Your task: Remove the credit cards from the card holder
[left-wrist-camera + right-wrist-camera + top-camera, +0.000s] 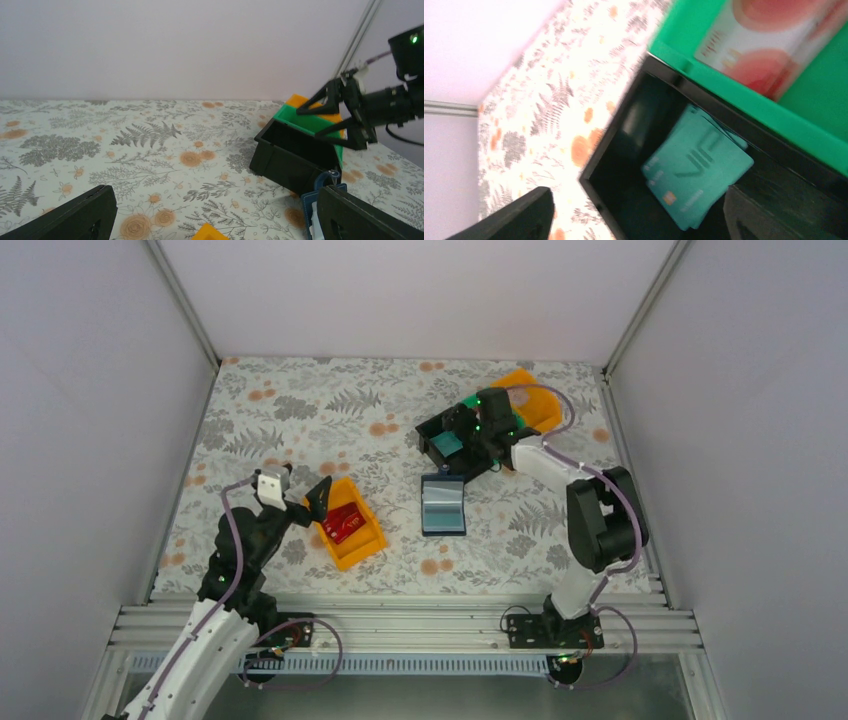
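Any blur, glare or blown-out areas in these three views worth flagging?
Top external: evenly lit and sharp, no glare on the tablecloth. Left wrist: sharp mid-scene, the left tool's fingers at the bottom edge dark and featureless. Right wrist: smeared throughout, the cloth washed out toward white, but the teal cards in the black bin are discernible.

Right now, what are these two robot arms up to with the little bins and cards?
They are taking cards out of a wallet and sorting them. The right gripper hovers open over the black bin, where teal cards lie. A pinkish-white card sits in the green bin beside it, and red cards are in the near orange bin by the open left gripper. The wallet lies open on the table.
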Controlling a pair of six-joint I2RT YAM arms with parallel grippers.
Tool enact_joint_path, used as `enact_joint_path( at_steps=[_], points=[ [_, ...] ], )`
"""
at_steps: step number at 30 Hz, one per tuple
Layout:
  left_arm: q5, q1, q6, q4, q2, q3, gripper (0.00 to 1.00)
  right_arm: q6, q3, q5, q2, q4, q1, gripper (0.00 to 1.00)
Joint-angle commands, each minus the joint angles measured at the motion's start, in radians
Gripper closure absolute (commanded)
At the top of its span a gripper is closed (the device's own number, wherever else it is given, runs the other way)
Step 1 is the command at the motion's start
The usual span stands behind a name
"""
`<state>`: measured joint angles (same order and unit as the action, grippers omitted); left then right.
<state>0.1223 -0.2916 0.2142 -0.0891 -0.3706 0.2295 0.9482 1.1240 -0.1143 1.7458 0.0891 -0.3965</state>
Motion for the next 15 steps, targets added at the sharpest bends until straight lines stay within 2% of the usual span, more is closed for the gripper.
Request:
enact_joint_path(
  at_steps=[1,3,6,8,11,15],
  points=[
    [0.021,0.005,-0.013,-0.031,-0.009,-0.007,0.0,-0.218,0.134,0.02,-0.048,0.147,-0.012,0.1],
    [0.038,0.004,-0.013,-0.036,-0.014,-0.007,0.0,-0.351,0.203,-0.02,-0.049,0.276,-0.014,0.02],
    [0.077,0.004,-0.011,-0.051,-0.018,-0.008,0.0,-0.518,0.258,-0.06,-0.051,0.505,-0.016,0.01],
    [0.088,0.004,-0.009,-0.058,-0.017,-0.011,0.0,-0.589,0.21,-0.113,-0.071,0.596,-0.016,0.01],
    [0.088,0.003,-0.01,-0.058,-0.02,-0.012,0.0,-0.639,0.069,-0.233,-0.123,0.616,-0.016,0.01],
    [0.092,0.004,-0.01,-0.058,-0.021,-0.011,0.0,-0.646,-0.095,-0.305,-0.151,0.533,-0.012,0.01]
  ],
)
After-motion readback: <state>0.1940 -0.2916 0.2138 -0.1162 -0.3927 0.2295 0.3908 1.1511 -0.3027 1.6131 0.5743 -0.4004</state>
